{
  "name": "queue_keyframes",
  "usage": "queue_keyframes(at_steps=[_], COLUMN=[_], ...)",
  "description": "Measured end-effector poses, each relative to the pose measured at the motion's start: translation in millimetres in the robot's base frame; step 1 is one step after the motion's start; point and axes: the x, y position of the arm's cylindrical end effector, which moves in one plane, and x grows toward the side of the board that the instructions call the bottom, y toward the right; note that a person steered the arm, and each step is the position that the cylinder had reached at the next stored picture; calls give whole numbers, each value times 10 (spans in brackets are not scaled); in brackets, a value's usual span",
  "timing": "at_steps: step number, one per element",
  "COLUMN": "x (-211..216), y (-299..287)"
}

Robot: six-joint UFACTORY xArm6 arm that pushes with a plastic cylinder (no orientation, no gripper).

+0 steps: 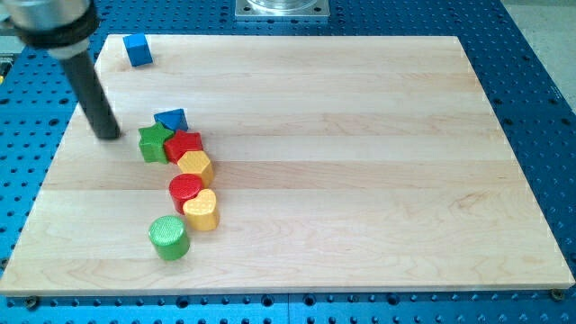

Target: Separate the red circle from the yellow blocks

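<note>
The red circle [185, 189] sits left of centre on the wooden board [360, 162]. It touches the yellow heart [202, 210] at its lower right and the yellow hexagon [195, 166] just above it. A red star-like block [184, 144] lies above the hexagon. My tip [109, 135] is at the view's left, left of the green star [154, 142] and apart from it, well up and left of the red circle.
A blue triangle [171, 119] sits above the green star. A blue cube [138, 50] lies near the board's top left corner. A green circle [168, 238] lies below the yellow heart. A blue perforated table [540, 90] surrounds the board.
</note>
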Motion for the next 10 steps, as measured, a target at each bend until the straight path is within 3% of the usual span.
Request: queue_keyframes(at_steps=[1, 3, 6, 8, 9, 10], x=[672, 754, 944, 1074, 797, 919], y=[302, 1310, 1754, 2773, 3020, 3298])
